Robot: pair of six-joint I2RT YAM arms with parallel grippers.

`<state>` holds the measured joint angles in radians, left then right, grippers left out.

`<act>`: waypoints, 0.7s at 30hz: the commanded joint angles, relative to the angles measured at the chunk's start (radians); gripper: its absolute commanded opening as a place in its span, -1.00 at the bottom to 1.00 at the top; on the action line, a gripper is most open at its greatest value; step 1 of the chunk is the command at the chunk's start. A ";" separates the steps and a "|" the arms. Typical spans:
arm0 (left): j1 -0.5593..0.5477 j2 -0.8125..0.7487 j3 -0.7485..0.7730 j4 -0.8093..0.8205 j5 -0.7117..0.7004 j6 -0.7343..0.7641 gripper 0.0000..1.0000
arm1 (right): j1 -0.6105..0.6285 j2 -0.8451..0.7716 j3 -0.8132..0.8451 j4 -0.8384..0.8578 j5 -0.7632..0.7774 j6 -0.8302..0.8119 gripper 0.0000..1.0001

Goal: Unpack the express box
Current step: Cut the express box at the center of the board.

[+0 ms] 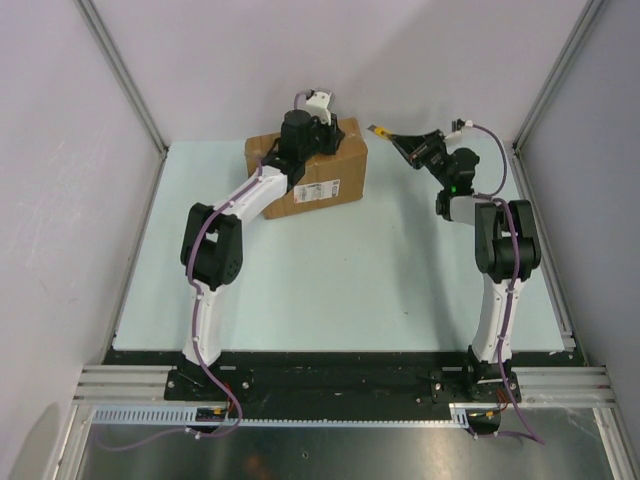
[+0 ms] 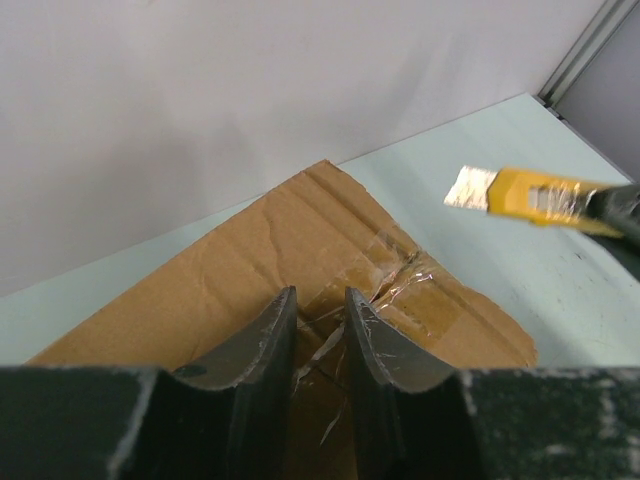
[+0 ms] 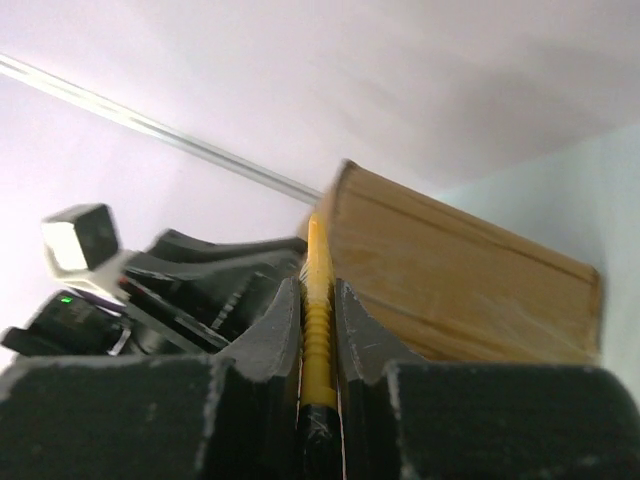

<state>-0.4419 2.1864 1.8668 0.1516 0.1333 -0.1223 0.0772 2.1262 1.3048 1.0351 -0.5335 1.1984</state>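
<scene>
Fingers [image 2: 268, 345] on the left gripper [image 2: 320, 300] are only a narrow gap apart. I can see the box top through that gap, with nothing obviously pinched in it. They sit low over the big brown cardboard express box [image 1: 345, 155], right above a wrinkly patch of clear, shiny tape [image 2: 400, 290] on the top face. Can't tell from the wrist view whether the tips actually touch the cardboard.

The right gripper [image 3: 318, 288] is a different story. Its fingers [image 3: 365, 335] are clamped tight on the yellow utility knife [image 2: 540, 195], and the ribbed yellow handle runs straight up between them. The short silver blade [image 2: 465, 187] sticks out toward the box. From above, the knife hangs in the air just off the box's far right corner, and from the left wrist view it looks clear of the cardboard.

The box itself sits on the pale green tabletop [image 1: 350, 280], at the far side near the back wall and a bit left of centre. Its white shipping label [image 1: 318, 191] is on the side facing the arms. The left arm stretches out over the box, and the right arm stands to the right of it.
</scene>
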 commanded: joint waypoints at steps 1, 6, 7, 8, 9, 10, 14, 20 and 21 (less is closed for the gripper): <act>0.008 0.053 -0.058 -0.207 -0.031 0.043 -0.37 | 0.007 0.046 0.099 0.131 -0.013 0.093 -1.00; 0.006 0.052 -0.058 -0.207 -0.037 0.035 -0.37 | 0.024 0.083 0.177 0.065 -0.026 0.087 -1.00; 0.005 0.052 -0.060 -0.207 -0.037 0.035 -0.37 | 0.026 0.092 0.185 0.053 -0.028 0.084 -1.00; 0.006 0.050 -0.063 -0.207 -0.038 0.035 -0.37 | 0.029 0.097 0.195 0.037 -0.028 0.078 -1.00; 0.006 0.050 -0.064 -0.207 -0.040 0.035 -0.40 | 0.032 0.101 0.206 0.011 -0.031 0.064 -1.00; 0.006 0.050 -0.064 -0.208 -0.041 0.035 -0.42 | 0.036 0.107 0.224 -0.001 -0.034 0.056 -1.00; 0.006 0.050 -0.069 -0.207 -0.043 0.036 -0.46 | 0.045 0.124 0.255 -0.044 -0.037 0.033 -1.00; 0.006 0.047 -0.077 -0.207 -0.046 0.041 -0.47 | 0.044 0.130 0.257 -0.060 -0.017 0.021 -1.00; 0.006 0.047 -0.077 -0.207 -0.046 0.039 -0.48 | 0.042 0.129 0.254 -0.056 -0.008 0.021 -1.00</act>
<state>-0.4431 2.1860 1.8534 0.1707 0.1291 -0.1223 0.1234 2.2486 1.5208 0.9676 -0.5552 1.2396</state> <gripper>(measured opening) 0.268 0.142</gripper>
